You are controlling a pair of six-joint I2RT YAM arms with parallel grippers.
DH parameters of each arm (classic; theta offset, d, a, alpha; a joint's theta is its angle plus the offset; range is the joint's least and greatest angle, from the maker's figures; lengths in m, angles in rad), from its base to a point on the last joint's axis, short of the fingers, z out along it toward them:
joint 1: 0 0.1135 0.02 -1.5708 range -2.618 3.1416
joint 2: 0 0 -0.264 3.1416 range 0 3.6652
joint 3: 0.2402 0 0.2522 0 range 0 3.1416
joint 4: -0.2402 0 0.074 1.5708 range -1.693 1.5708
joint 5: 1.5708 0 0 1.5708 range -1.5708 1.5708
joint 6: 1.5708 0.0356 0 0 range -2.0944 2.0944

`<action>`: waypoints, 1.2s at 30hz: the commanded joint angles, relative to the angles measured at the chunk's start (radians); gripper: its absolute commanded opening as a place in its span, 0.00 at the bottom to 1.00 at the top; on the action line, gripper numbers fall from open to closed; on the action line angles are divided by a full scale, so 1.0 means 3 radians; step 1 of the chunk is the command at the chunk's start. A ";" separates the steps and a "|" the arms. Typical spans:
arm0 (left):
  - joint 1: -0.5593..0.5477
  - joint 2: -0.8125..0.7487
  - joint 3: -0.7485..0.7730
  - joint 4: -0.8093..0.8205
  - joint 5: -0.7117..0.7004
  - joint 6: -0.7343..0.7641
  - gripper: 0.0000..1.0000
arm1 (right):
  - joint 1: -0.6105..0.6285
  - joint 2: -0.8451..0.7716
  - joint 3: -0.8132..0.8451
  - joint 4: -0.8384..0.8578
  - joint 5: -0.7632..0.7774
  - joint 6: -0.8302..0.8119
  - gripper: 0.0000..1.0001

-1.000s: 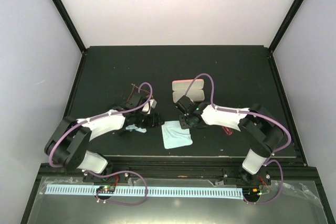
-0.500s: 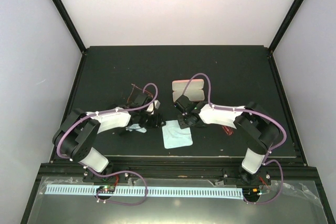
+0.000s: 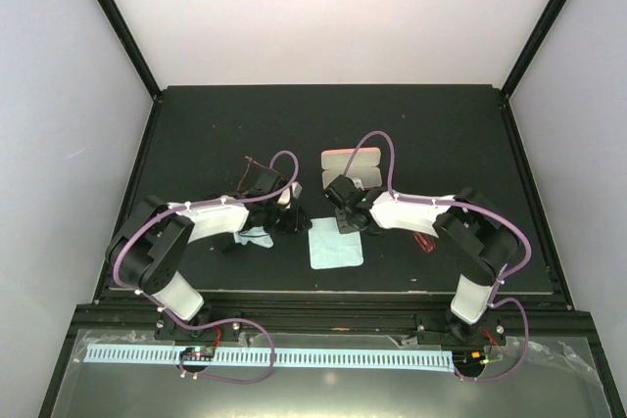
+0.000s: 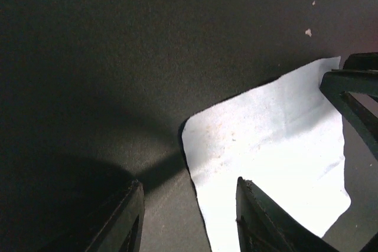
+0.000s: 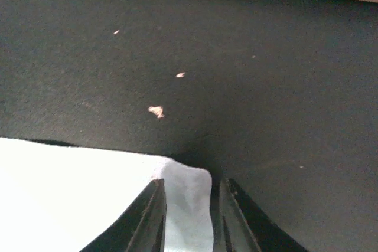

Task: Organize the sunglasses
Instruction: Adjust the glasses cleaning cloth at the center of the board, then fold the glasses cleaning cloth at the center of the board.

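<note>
Top external to wrists: preparation under way, nothing grasped

Top external view shows the left gripper (image 3: pixel 292 219) and right gripper (image 3: pixel 345 224) low over the far edge of the pale blue cloth (image 3: pixel 336 249). The amber pair (image 3: pixel 249 167) lies beyond the left arm, and the red pair (image 3: pixel 424 243) lies beside the right arm. Neither is held. A pink case (image 3: pixel 351 164) sits behind.

Left wrist view: the jaws are well parted and empty, with the cloth's edge running between them on the table (image 4: pixel 88 57).

Right wrist view: the jaws are narrowly parted around a raised cloth corner. A dark slit shows beside it, so it is apparently not clamped.

The step in hand looks like laying out the cloth. Next, one arm must reach a pair and pinch its thin frame.
</note>
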 commanded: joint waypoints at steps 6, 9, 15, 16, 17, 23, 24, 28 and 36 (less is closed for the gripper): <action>-0.0040 0.0270 0.0197 0.0020 -0.0118 0.0012 0.40 | -0.0196 0.0007 0.0067 0.0101 -0.0030 -0.0016 0.31; -0.0052 0.0352 0.0223 0.0019 -0.0095 0.0017 0.38 | -0.0205 0.0092 0.0106 0.0079 -0.0061 -0.0045 0.30; -0.0090 0.0432 0.0243 0.0002 -0.0084 0.0013 0.34 | -0.0206 0.0076 0.0075 0.0092 -0.0249 -0.0106 0.27; -0.0097 0.0438 0.0246 0.0000 -0.0084 0.0015 0.33 | -0.0206 0.0055 0.0071 0.0089 -0.0270 -0.0112 0.27; -0.0104 0.0451 0.0253 -0.0009 -0.0085 0.0016 0.33 | -0.0206 0.0038 0.0069 0.0085 -0.0291 -0.0120 0.27; -0.0145 0.0535 0.0300 -0.0055 -0.0096 0.0026 0.28 | -0.0208 0.0033 0.0086 0.0027 -0.0448 -0.0146 0.30; -0.0148 0.0555 0.0312 -0.0068 -0.0099 0.0026 0.27 | -0.0211 0.0033 0.0082 0.0023 -0.0475 -0.0150 0.30; -0.0166 0.0599 0.0333 -0.0083 -0.0122 0.0017 0.24 | -0.0207 0.0021 0.0043 0.0025 -0.0505 -0.0148 0.30; -0.0172 0.0617 0.0391 -0.0105 -0.0153 0.0045 0.02 | -0.0206 0.0049 0.0046 0.0040 -0.0489 -0.0153 0.03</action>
